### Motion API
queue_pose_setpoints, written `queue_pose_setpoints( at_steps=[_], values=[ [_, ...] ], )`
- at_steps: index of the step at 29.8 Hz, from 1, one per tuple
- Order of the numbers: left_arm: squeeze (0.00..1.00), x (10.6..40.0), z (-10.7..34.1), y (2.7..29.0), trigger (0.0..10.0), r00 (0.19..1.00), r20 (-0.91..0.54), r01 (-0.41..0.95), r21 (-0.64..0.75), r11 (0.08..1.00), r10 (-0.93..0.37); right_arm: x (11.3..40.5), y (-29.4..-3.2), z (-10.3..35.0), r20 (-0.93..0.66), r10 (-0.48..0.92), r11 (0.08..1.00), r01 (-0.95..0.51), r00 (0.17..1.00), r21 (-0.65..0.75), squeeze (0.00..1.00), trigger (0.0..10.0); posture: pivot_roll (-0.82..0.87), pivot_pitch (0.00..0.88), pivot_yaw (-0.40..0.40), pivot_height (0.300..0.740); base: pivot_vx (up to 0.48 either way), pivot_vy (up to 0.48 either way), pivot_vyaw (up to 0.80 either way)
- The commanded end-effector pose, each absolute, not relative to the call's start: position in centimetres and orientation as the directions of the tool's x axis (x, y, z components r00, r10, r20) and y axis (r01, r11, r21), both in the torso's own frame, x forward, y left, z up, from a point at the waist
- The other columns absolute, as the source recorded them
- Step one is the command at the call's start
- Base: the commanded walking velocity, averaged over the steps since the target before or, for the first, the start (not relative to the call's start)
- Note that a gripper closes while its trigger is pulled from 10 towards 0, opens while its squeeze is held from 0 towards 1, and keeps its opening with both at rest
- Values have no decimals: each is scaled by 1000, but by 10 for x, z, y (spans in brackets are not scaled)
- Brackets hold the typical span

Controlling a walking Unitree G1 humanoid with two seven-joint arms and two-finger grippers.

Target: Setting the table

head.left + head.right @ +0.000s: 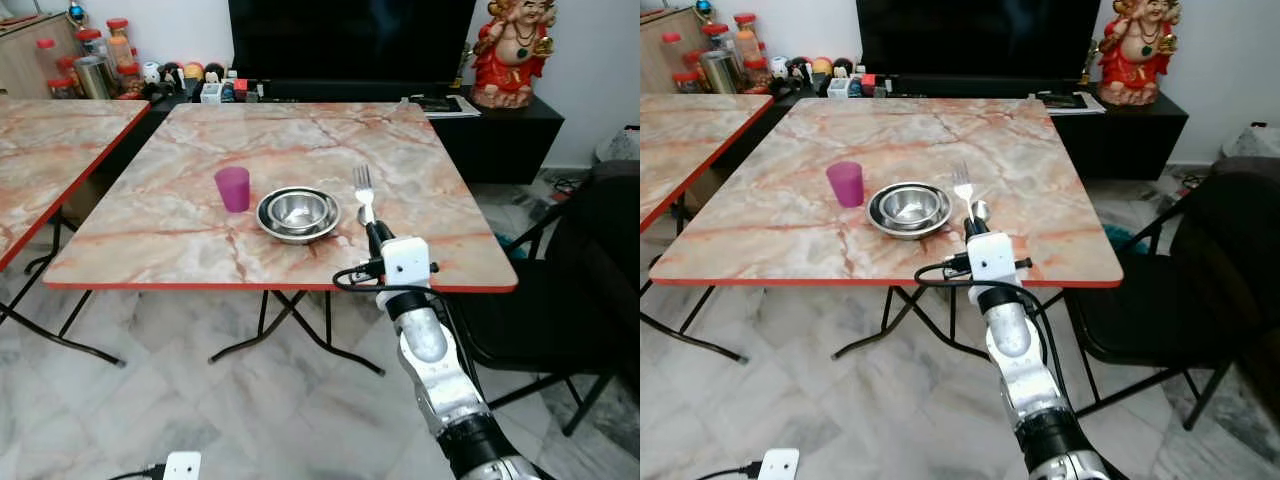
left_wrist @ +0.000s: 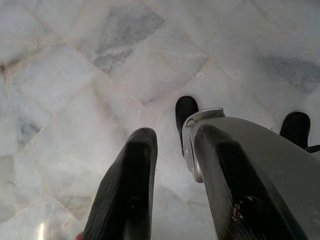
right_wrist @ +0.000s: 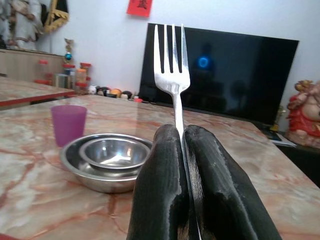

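- Two black fingers of the right gripper (image 1: 372, 232) pinch the fork (image 1: 363, 190), tines forward, above the table (image 1: 150, 240), just right of the nested steel bowls (image 1: 298, 213).
- Lower it flat beside them, clear of the spoon (image 1: 981, 210).
- Left gripper (image 2: 172, 165) hangs slightly parted, idle.

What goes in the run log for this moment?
right gripper: shut on fork, held above table | right of nested steel bowls | purple cup left of bowls | left gripper: idle, over floor
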State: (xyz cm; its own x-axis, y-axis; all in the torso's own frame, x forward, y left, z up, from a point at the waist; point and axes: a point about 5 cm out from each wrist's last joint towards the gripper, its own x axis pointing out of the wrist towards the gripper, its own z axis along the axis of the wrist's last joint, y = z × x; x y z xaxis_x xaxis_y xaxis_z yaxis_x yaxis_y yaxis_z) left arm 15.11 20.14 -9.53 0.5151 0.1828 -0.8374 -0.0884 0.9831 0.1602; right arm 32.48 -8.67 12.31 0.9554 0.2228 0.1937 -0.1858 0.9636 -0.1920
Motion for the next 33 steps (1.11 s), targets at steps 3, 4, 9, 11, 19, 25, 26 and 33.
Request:
queue_pose_setpoints(
  at_steps=[3, 4, 9, 11, 19, 25, 26, 33],
  values=[
    [0, 154, -93, 208, 10000, 525, -829, -90, 172, 981, 194, 327, -81, 129, 208, 238, 960, -197, 949, -198, 0, 10000, -62, 0, -8, 740, 0, 0, 0],
    [0, 154, -93, 208, 10000, 528, -827, -96, 166, 982, 191, 327, -81, 129, 207, 238, 960, -198, 949, -198, 0, 10000, -62, 0, -8, 740, 0, 0, 0],
    [0, 156, -92, 208, 10000, 533, -824, -106, 161, 981, 193, 328, -80, 128, 202, 240, 959, -201, 949, -198, 0, 10000, -66, 0, -7, 740, 0, 0, 0],
    [0, 157, -92, 208, 10000, 538, -821, -101, 162, 982, 191, 328, -79, 128, 201, 241, 960, -202, 949, -196, 0, 10000, -66, 0, -7, 740, 0, 0, 0],
    [0, 158, -91, 209, 10000, 538, -821, -75, 181, 981, 192, 329, -77, 128, 195, 244, 959, -206, 950, -196, 0, 10000, -66, 0, -5, 740, 308, -226, 0],
    [0, 158, -91, 209, 10000, 536, -822, -73, 183, 980, 193, 328, -77, 126, 188, 246, 958, -208, 951, -200, 0, 10000, -68, 0, -4, 740, 306, -367, 0],
    [0, 157, -91, 209, 10000, 535, -822, -73, 183, 980, 194, 328, -77, 126, 185, 245, 957, -207, 952, -201, 0, 10000, -69, 0, -3, 740, 311, -300, 0],
    [0, 158, -91, 210, 10000, 534, -823, -85, 178, 980, 195, 329, -77, 126, 183, 245, 957, -208, 952, -202, 0, 10000, -67, 0, -8, 740, 0, 0, 0]
  ],
)
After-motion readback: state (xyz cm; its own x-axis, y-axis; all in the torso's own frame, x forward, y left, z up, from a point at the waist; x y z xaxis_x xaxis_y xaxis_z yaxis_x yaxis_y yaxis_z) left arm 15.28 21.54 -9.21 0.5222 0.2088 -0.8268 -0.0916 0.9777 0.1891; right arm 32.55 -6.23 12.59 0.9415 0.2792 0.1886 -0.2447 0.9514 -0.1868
